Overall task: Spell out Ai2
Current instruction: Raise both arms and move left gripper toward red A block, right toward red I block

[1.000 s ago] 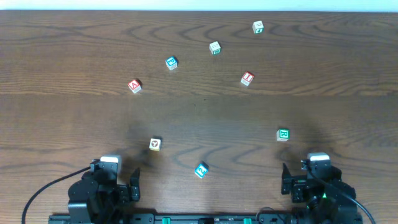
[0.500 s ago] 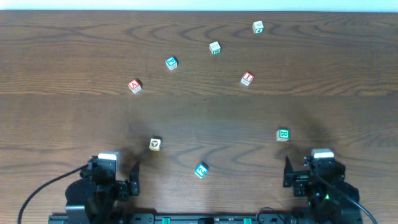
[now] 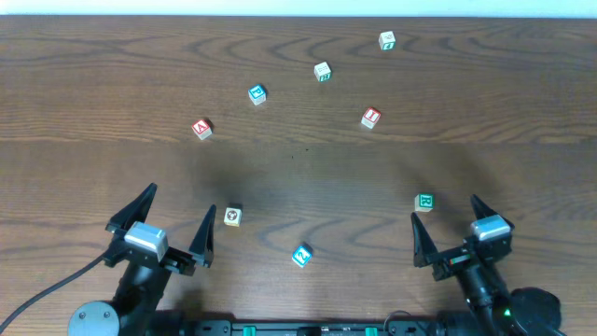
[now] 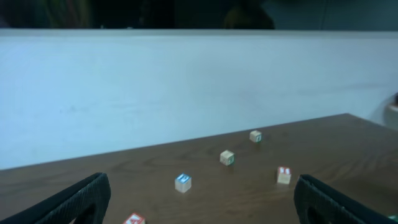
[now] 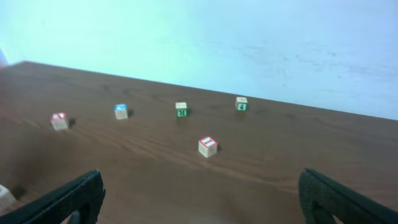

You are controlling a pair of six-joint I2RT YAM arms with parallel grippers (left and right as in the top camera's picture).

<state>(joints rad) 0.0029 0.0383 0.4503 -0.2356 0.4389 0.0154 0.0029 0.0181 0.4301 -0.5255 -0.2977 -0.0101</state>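
Note:
A red A block (image 3: 202,129) lies at mid left and a red I block (image 3: 371,118) at mid right. A blue block (image 3: 301,255) lies near the front centre; its character is too small to read. My left gripper (image 3: 182,201) is open and empty at front left, beside a yellow block (image 3: 232,216). My right gripper (image 3: 448,210) is open and empty at front right, beside a green block (image 3: 424,202). The left wrist view shows its open gripper (image 4: 202,186), the A block (image 4: 134,219) and the I block (image 4: 283,175). The right wrist view shows its open gripper (image 5: 200,177), the I block (image 5: 208,146) and the A block (image 5: 60,120).
Further back lie another blue block (image 3: 256,94), a white-and-green block (image 3: 322,71) and a green block (image 3: 387,40) near the far edge. A pale wall stands behind the wooden table (image 3: 298,168).
Both arms have risen from their folded rest at the front edge and swung forward. Both grippers now show spread fingers. No block has moved.

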